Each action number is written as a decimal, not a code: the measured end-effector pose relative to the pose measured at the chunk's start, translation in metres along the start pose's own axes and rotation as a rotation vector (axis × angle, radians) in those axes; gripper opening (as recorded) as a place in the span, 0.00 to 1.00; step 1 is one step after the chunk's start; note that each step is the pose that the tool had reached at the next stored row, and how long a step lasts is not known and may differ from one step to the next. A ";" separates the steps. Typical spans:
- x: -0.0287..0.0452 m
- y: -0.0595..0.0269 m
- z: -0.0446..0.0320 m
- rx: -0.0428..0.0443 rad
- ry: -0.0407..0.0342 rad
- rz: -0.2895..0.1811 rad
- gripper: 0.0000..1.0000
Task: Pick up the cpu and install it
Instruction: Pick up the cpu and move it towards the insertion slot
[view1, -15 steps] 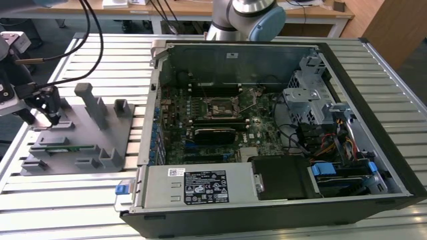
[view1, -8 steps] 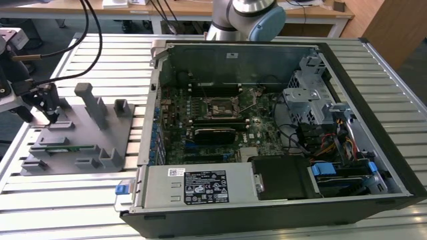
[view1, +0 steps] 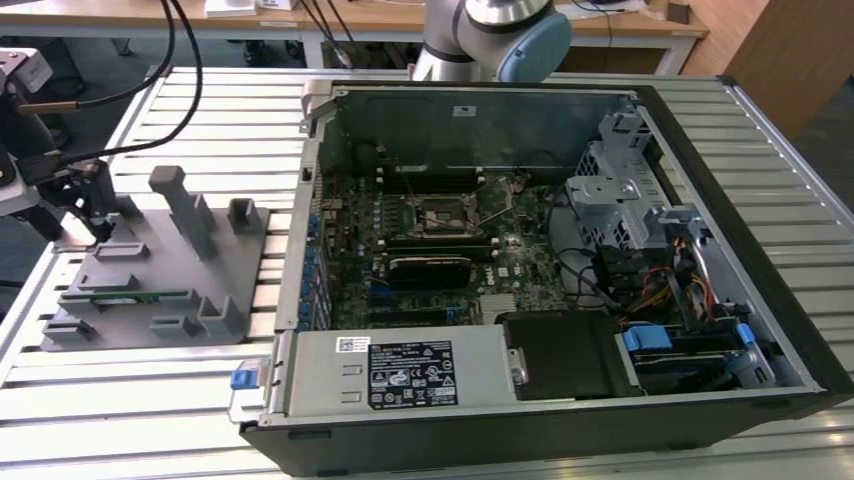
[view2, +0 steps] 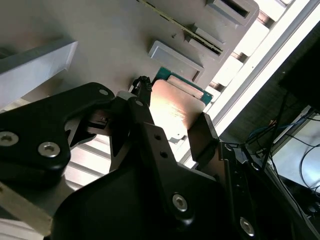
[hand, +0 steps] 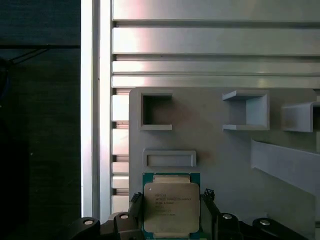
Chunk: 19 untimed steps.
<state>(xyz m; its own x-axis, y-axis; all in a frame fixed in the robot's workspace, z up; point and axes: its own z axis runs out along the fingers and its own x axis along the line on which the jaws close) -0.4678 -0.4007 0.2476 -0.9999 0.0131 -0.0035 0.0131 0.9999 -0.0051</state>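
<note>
Grey slatted table (view1: 200, 100) bears a fixture plate (view1: 160, 270) at the exterior view's left; there the gripper (hand: 171, 197) pinches the flat-lying cpu (hand: 171, 212); wooden desk (view1: 360, 18) behind.

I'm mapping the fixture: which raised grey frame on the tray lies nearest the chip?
The low, wide grey rectangular frame, right beside the silver-topped square cpu at the gripper; the taller box-shaped pockets stand farther away.

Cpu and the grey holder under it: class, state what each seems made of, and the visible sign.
The cpu: probably a metal lid, matte silver with a soft sheen, on a green board edge. The grey holder: probably plastic, uniform matte grey with blocky raised pockets.
</note>
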 end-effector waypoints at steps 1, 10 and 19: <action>0.0000 0.0000 -0.0008 0.0001 0.0001 0.000 0.54; 0.0001 0.0002 -0.0080 0.0008 -0.0001 0.000 0.54; 0.0001 0.0003 -0.0160 0.0014 -0.0004 0.000 0.54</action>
<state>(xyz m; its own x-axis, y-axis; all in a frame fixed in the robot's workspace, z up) -0.4680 -0.4003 0.2637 -0.9999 0.0131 -0.0040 0.0131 0.9999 -0.0065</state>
